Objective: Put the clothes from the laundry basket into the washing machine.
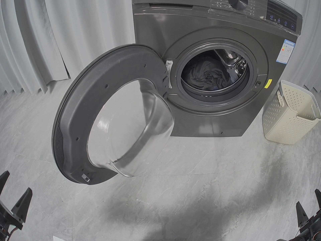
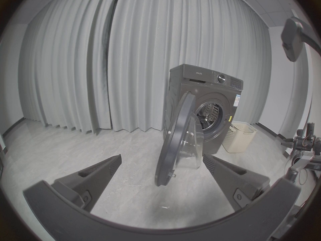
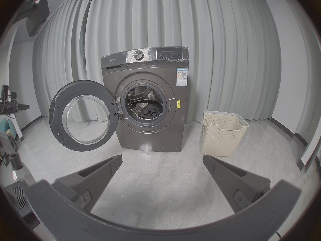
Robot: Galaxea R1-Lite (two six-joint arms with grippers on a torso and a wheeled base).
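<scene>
Nearest, low at either side of the head view, both grippers hang above the pale marbled floor (image 1: pixel 200 184). The left gripper (image 1: pixel 17 181) has its jaws spread wide with nothing between them. The right gripper (image 1: pixel 307 197) is the same, jaws apart and holding nothing. Both are well apart from the machine and from each other.

Farther on, the round door (image 1: pixel 100 84) stands swung fully open toward the robot's left. It is hinged at the left edge of the opening, and its clear bowl-shaped window bulges toward the robot.

Behind it the grey washing machine (image 1: pixel 207 124) stands upright on the floor with its drum mouth uncovered. Dark clothes (image 1: pixel 205 74) lie crumpled in the bottom of the drum.

On the machine's right, near its front corner, a cream perforated laundry basket (image 1: pixel 284 124) stands upright on the floor.

A pleated light curtain (image 1: pixel 67 24) hangs along the wall behind the machine, down to the floor.
</scene>
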